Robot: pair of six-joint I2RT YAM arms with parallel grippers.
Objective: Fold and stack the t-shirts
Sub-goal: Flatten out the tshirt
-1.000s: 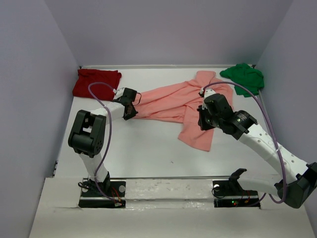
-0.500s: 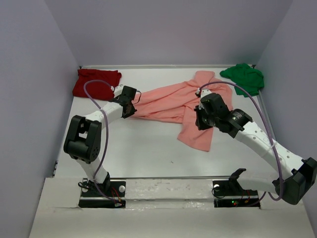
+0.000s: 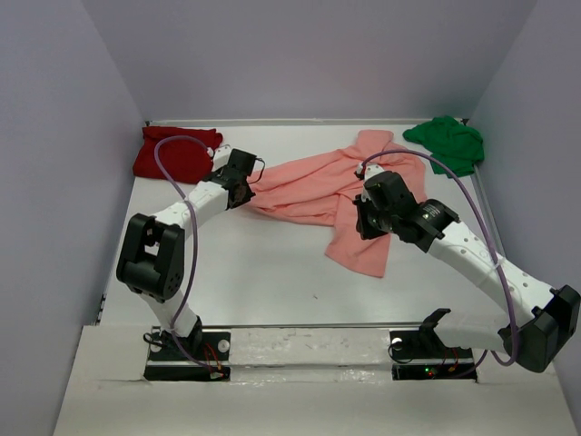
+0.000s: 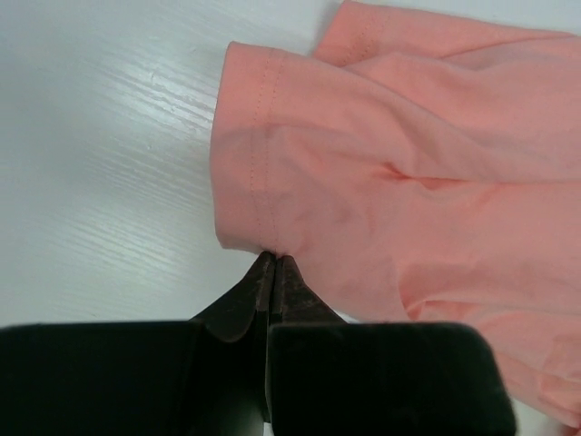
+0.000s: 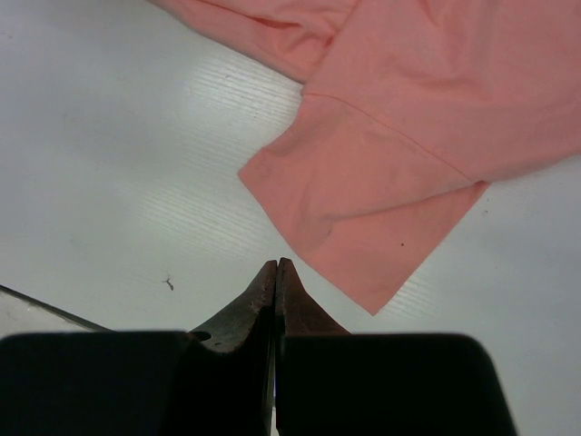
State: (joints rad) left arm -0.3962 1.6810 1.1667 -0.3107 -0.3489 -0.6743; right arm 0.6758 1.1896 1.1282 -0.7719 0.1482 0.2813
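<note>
**A:** Table (image 3: pixel 272 282) first: what sort is it?

**B:** Flat and white, with a fine wood-grain texture. Plain pale lavender walls (image 3: pixel 300 54) box it in at 9, 12 and 3 o'clock.

**A:** And the biggest cloth on it?

**B:** A soft salmon-pink t-shirt (image 3: pixel 309 186) lies creased across the middle. One stitched sleeve reaches toward 9 o'clock, and a flatter flap runs down toward 5 o'clock.

**A:** The other shirts?

**B:** A dark red t-shirt (image 3: pixel 177 150) sits as a rumpled heap in the 10 o'clock corner. A bright green t-shirt (image 3: pixel 447 141) is bunched in the 2 o'clock corner, near the pink one's far end.

**A:** Then the grippers.

**B:** The left gripper (image 4: pixel 272 261) has its black fingers pressed together. The tips nip the hem edge of the pink sleeve at the shirt's 9 o'clock end. The right gripper (image 5: pixel 275 265) is closed on nothing. It is above bare table, and in its wrist view the corner of the pink flap lies just off its tips at 3 o'clock.

**A:** Anything hard to make out?

**B:** From above, the wrists hide both sets of fingertips, and the right arm covers part of the pink shirt. The left wrist view cuts that shirt off at its edge. How much cloth sits between the left fingers cannot be told.
</note>
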